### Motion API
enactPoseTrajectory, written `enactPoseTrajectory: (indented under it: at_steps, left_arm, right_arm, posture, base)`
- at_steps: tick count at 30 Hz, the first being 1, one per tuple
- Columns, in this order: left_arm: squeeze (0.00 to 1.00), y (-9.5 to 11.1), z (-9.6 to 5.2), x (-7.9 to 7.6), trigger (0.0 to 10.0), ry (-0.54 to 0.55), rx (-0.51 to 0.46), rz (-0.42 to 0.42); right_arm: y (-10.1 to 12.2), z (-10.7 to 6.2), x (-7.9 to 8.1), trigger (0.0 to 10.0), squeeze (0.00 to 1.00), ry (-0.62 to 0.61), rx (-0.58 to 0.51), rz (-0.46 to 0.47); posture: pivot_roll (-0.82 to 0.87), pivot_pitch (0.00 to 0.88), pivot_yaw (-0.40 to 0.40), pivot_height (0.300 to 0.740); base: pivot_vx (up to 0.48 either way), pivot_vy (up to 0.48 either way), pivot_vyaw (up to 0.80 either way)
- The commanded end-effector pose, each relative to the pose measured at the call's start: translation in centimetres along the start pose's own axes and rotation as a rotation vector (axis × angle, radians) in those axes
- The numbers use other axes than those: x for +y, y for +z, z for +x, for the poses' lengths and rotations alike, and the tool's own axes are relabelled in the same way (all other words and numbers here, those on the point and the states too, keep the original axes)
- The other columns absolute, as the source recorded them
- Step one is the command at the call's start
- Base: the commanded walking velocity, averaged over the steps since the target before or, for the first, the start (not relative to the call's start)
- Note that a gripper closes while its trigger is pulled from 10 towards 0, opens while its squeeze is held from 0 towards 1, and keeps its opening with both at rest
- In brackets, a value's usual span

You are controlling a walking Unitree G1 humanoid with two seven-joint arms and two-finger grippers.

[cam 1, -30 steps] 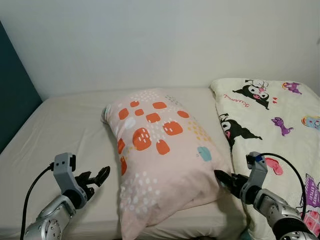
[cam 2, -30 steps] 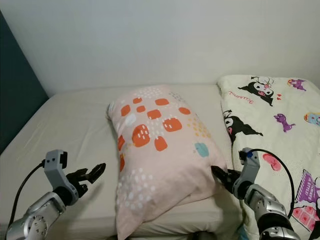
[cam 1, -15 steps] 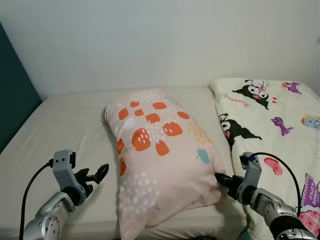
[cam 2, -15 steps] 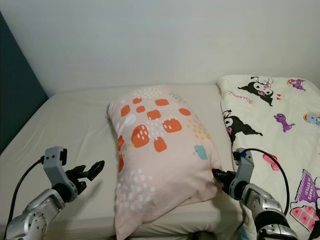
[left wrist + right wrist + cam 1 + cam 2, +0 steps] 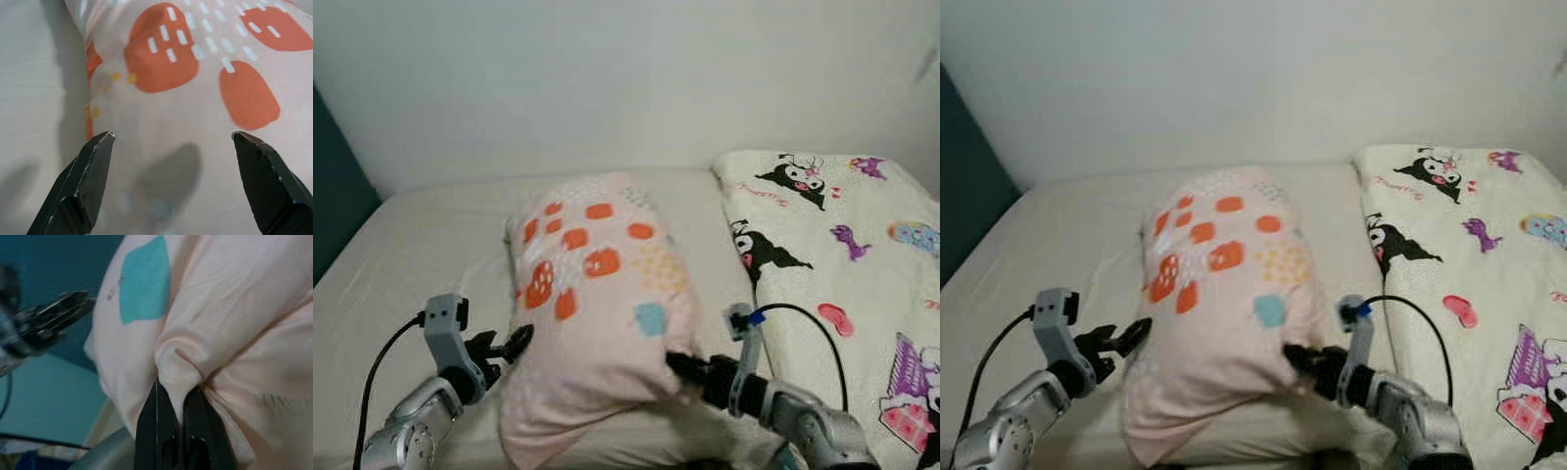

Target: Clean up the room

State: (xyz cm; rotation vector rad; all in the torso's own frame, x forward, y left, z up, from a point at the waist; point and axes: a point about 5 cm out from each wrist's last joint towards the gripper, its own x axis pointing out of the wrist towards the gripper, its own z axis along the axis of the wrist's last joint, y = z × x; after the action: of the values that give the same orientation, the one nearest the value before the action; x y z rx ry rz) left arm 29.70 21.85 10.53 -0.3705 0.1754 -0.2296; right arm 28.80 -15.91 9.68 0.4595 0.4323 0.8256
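**Pillow pinched at its near corner on the bed**

The pillow (image 5: 592,294) is pale pink, printed with orange rounded blocks carrying white dashes, patches of white and yellow dots, and one teal square. It lies lengthwise on the beige bed (image 5: 421,245), its far end toward the white wall (image 5: 607,78) and its near end bunched and lifted, so the fabric creases and folds there.

The right claw (image 5: 677,364) sits at the pillow's near right corner, its black fingers (image 5: 159,428) closed narrow on a gathered fold of the pink cloth; the right wrist view shows the fabric puckered between them, with the teal square just beyond.

The left claw (image 5: 516,343) is at the pillow's near left edge, spread wide. In the left wrist view its two tips stand well apart with the orange blocks between them; whether they touch the cloth cannot be told.

Right of the pillow lies a cream blanket (image 5: 842,264) with black-and-white cartoon characters and purple figures. Small red script sits near its far edge, too small to read.
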Motion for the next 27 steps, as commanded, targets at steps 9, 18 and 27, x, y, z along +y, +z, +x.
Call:
enactPoseTrajectory:
  at_steps: [9,18,27]
  left_arm:
    - [0.00,-0.2,-0.2,0.3,10.0,0.007,0.014,0.013]
    - [0.00,-0.5,-0.1,0.1,10.0,-0.007,0.031,0.026]
    - [0.00,-0.8,-0.2,-0.2,10.0,-0.013,0.039,0.029]
  right_arm:
    - [-3.2,-2.4,4.6,0.0,0.00,0.150,0.127,0.029]
    - [-3.9,-6.5,3.8,0.0,0.00,0.042,0.211,-0.003]
    - [-1.1,-8.6,0.6,0.0,0.00,-0.197,0.169,-0.126]
  posture:
    - [0.05,0.168,0.005,0.599]
    - [0.05,0.166,0.014,0.599]
    - [0.06,0.161,0.014,0.599]
  base:
    - [0.000,0.000,0.00]
    - [0.000,0.000,0.00]
    - [0.000,0.000,0.00]
